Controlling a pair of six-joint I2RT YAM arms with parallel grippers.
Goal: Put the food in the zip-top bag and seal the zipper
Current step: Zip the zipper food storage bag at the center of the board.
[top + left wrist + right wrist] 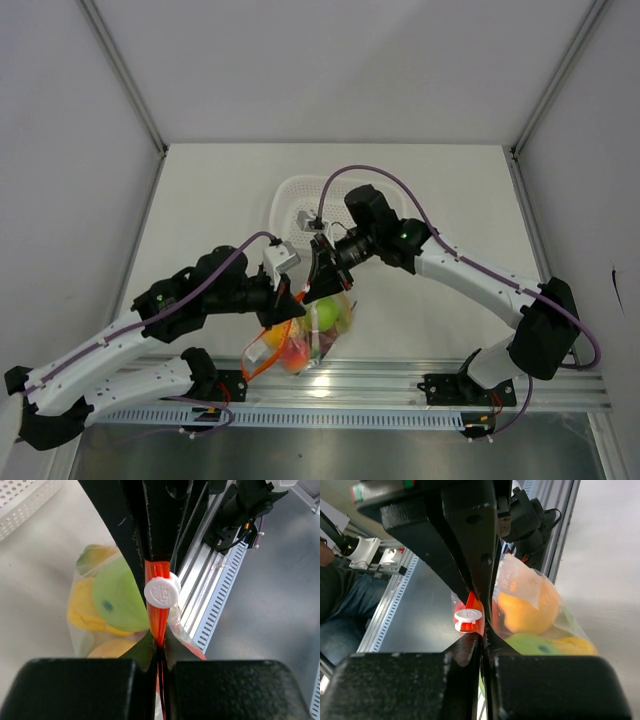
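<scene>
Plainly, the bag (308, 338) hung in the air between the two claws, over the near edge of the table (200, 210) and just above the rail (400, 385). It was clear and floppy, and it sagged below the grip with the food bunched at its bottom. Through the plastic showed a green apple (117, 600), a yellow lemon (82, 615) beside it, and an orange (525, 607) pressed against the side wall; other pieces lower down were too crowded to tell apart.

Along the top ran the zipper (159, 622), a red-orange strip standing on edge, with a white round slider (162, 592) sitting on it. In the overhead view a loop of the same strip trailed out to the left of the bag.

The left claw (159, 652) was closed tight on the zipper, its two pads meeting with only the strip between them. The right claw (484, 639) was likewise closed on the zipper, pinching it right beside the slider. The two claws met almost tip to tip from opposite sides, each one's fingers filling the top of the other's wrist view.

Behind them, farther back on the table, sat a white perforated basket (290, 195), partly hidden by the right arm.
</scene>
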